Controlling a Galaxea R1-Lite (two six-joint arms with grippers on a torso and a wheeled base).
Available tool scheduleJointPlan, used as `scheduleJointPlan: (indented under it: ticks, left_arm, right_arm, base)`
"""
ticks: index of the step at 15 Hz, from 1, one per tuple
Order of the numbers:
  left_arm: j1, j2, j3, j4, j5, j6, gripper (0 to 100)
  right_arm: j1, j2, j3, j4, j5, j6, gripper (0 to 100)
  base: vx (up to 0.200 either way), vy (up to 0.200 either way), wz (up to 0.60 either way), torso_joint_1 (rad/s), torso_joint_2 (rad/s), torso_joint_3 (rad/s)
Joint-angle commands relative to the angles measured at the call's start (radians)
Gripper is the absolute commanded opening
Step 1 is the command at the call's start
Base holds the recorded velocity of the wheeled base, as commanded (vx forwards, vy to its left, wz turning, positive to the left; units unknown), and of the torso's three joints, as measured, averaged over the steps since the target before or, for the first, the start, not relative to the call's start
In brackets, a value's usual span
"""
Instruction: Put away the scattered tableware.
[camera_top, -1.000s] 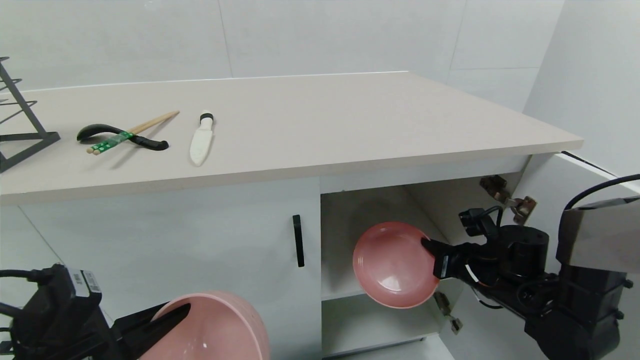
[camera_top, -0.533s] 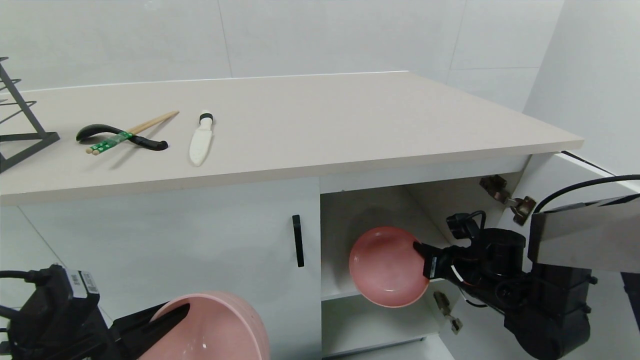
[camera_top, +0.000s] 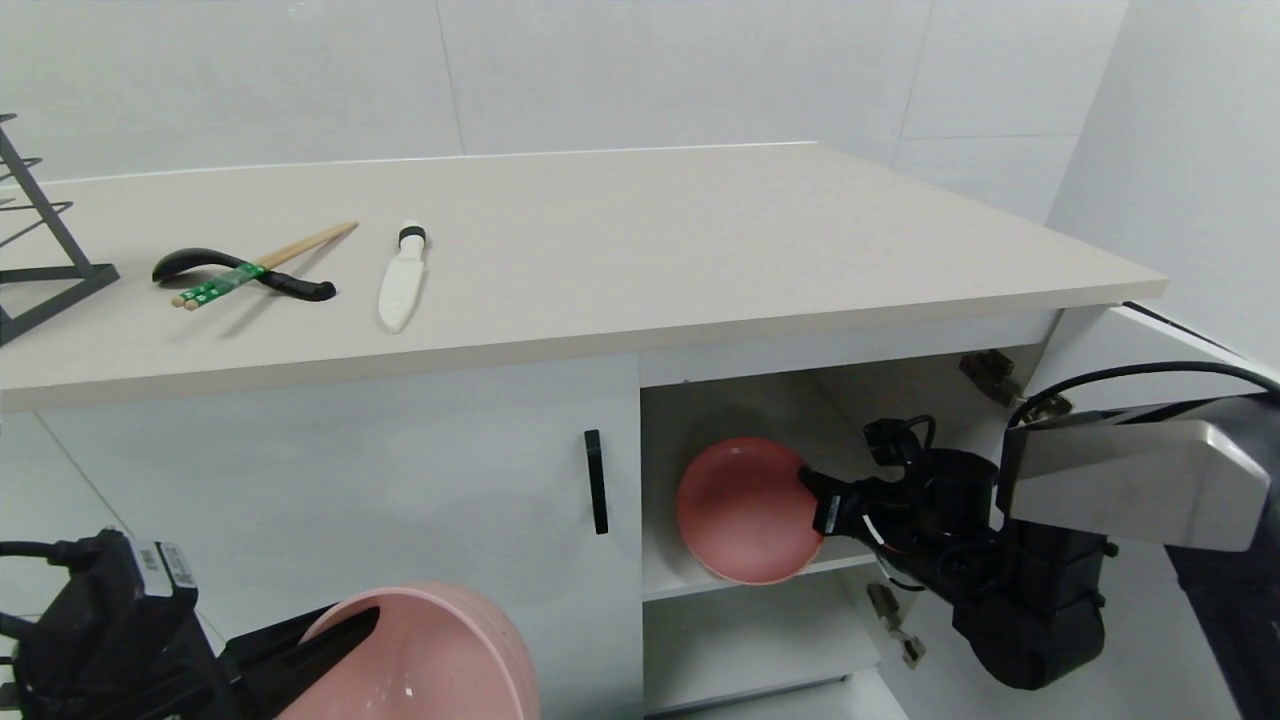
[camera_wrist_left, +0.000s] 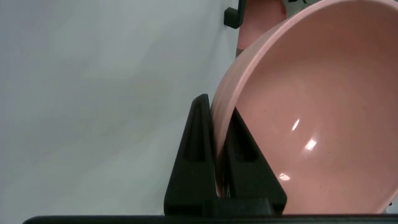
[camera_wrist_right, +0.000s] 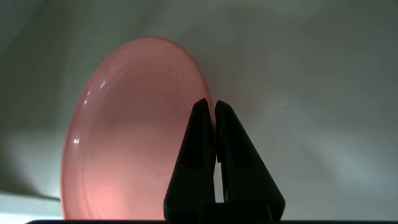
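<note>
Your right gripper (camera_top: 810, 492) is clamping its fingers on the plate (camera_top: 740, 510) rim, the left gripper (camera_top: 352, 622) on the bowl (camera_top: 440, 660); be laying the plate flat on the shelf (camera_top: 665, 590).

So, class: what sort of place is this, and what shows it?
Probably a kitchen, perhaps a mock-up: a counter with a spoon, chopsticks and knife lying on it, a cupboard underneath with one door open, and a pink plate held inside it.
</note>
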Motion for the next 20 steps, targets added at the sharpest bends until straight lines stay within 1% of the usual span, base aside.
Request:
scheduleJointPlan:
  ticks: [1,4,9,12,15,16,18,20]
  left_arm:
    - [0.0,0.002,0.0,-0.001,0.0,0.0,0]
    - [0.0,0.002,0.0,-0.002,0.0,0.0,0]
    - [0.0,0.006,0.0,-0.002,0.0,-0.001,0]
    - [0.0,0.006,0.0,-0.007,0.0,-0.001,0]
    - [0.0,0.008,0.0,-0.005,0.0,-0.001,0]
    - [0.0,0.008,0.0,-0.005,0.0,-0.001,0]
    - [0.0,0.008,0.0,-0.005,0.0,-0.001,0]
    - [0.0,0.008,0.0,-0.007,0.0,-0.001,0]
  right_arm:
    - [0.018,0.056,-0.062,-0.001,0.0,0.022,0]
    - [0.023,0.107,-0.133,-0.001,0.0,0.034,0]
    - [0.02,0.146,-0.166,-0.001,-0.003,0.034,0]
    - [0.017,0.179,-0.217,-0.001,-0.06,0.047,0]
    - [0.017,0.182,-0.232,-0.001,-0.063,0.047,0]
    - [0.017,0.189,-0.235,-0.001,-0.068,0.047,100]
    - [0.014,0.206,-0.265,-0.001,-0.102,0.045,100]
    - [-0.014,0.219,-0.283,-0.001,-0.112,0.04,100]
  base:
    - [0.0,0.0,0.0,0.0,0.0,0.0]
    - [0.0,0.0,0.0,0.0,0.0,0.0]
    - [0.0,0.0,0.0,0.0,0.0,0.0]
    - [0.0,0.0,0.0,0.0,0.0,0.0]
    - [0.0,0.0,0.0,0.0,0.0,0.0]
    - [0.0,0.0,0.0,0.0,0.0,0.0]
    - [0.0,0.0,0.0,0.0,0.0,0.0]
    - [0.0,0.0,0.0,0.0,0.0,0.0]
